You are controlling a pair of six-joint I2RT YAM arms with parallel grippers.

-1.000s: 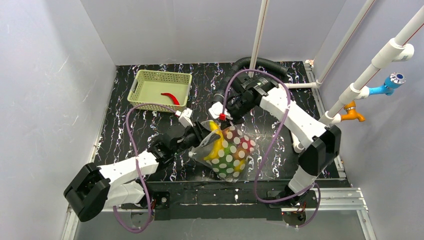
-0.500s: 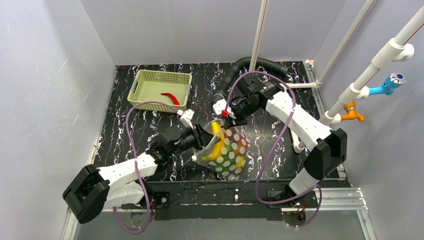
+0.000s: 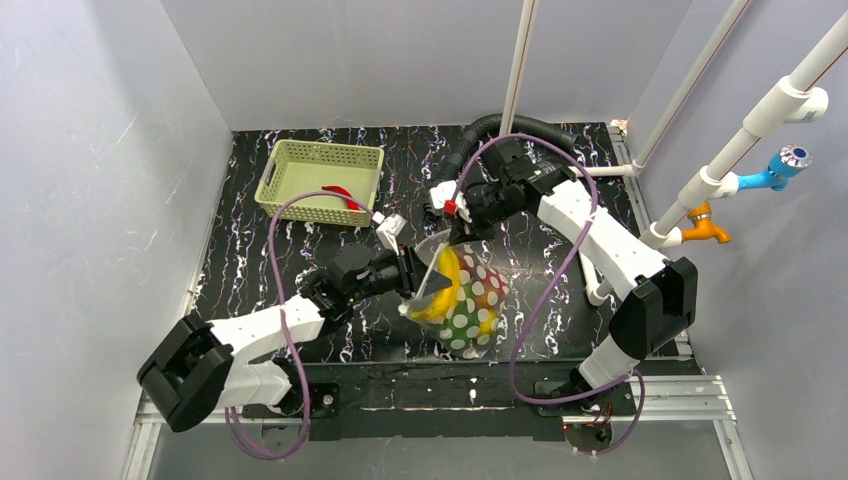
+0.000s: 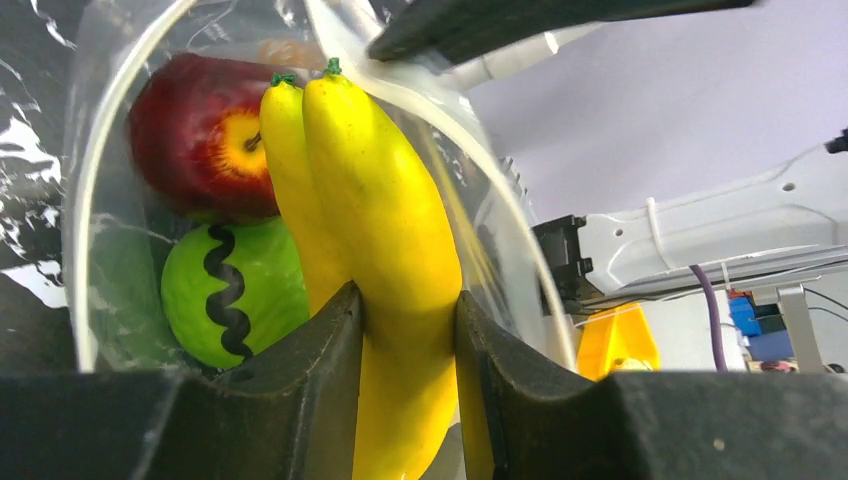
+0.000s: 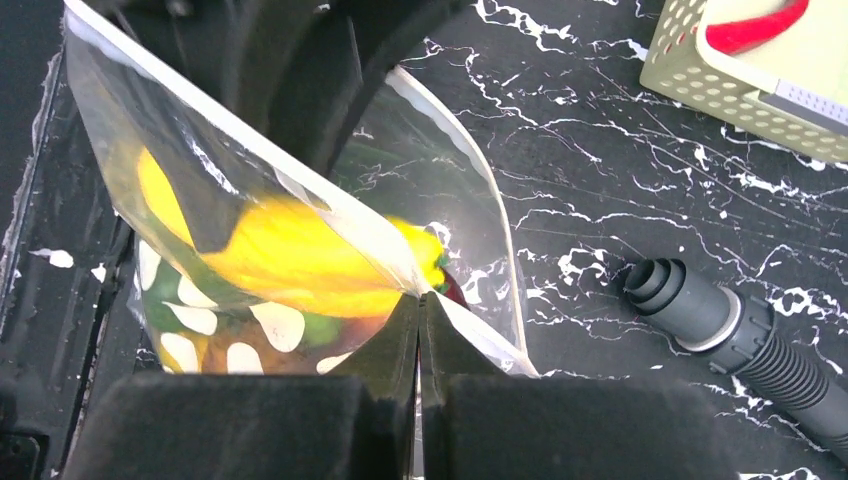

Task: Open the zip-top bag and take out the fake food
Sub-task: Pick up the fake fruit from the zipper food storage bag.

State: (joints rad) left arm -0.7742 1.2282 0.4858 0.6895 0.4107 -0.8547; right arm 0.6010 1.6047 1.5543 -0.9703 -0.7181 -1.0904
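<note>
The clear zip-top bag [image 3: 478, 300] with white spots hangs mid-table, mouth open toward the left arm. My right gripper [image 3: 458, 232] is shut on its upper edge, seen pinched in the right wrist view [image 5: 420, 300]. My left gripper [image 4: 408, 300] reaches into the bag's mouth and is shut on the yellow banana [image 4: 380, 180]. Behind the banana, inside the bag, lie a red apple [image 4: 195, 140] and a green piece with a black wavy line [image 4: 235, 290]. In the top view the left gripper [image 3: 418, 278] is at the bag's left side.
A pale green lattice basket [image 3: 290, 175] stands at the back left with a red chili [image 3: 343, 195] in it. A black ribbed hose [image 5: 720, 320] lies on the marbled table behind the bag. White pipes run along the right wall.
The left arm has moved slightly to the right, still at the bag's mouth. The right gripper has drawn the bag's edge a little up and back, and the bag has swung with it.
</note>
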